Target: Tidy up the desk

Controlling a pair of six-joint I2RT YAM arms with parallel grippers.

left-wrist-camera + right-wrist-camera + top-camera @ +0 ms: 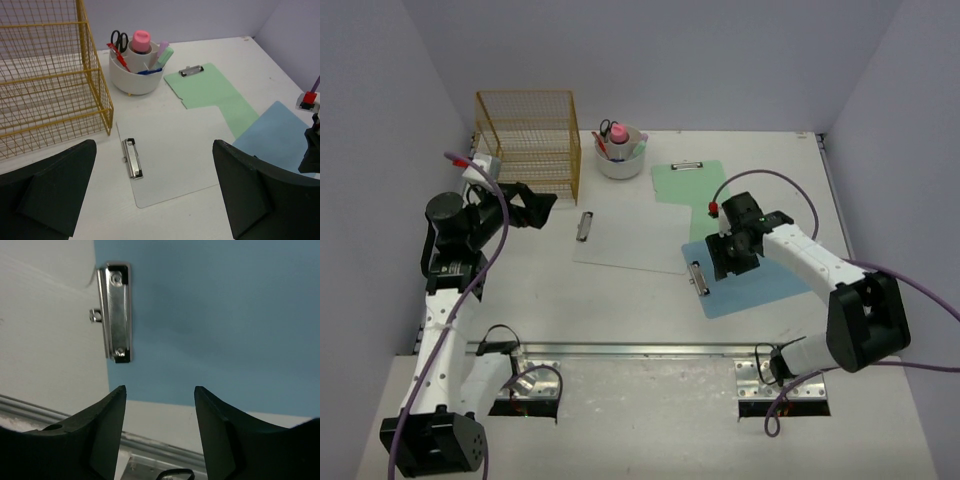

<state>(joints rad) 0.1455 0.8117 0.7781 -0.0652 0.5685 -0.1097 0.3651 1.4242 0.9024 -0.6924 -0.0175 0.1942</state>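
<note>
The white desk (570, 300) holds three clipboards. A blue clipboard (765, 265) lies at the right front, with its metal clip (116, 310) on its left end. A green clipboard (695, 185) lies behind it, and a white clipboard (635, 235) lies in the middle. My right gripper (725, 262) hangs open and empty just above the blue clipboard's (215, 315) near edge, right of the clip. My left gripper (535, 205) is open and empty in the air, left of the white clipboard (172, 150).
A gold wire basket (527, 135) stands at the back left. A white cup (619, 160) holding scissors, a pink-capped bottle and markers stands beside it. The metal rail (650, 349) runs along the desk's front edge. Lavender walls enclose the desk.
</note>
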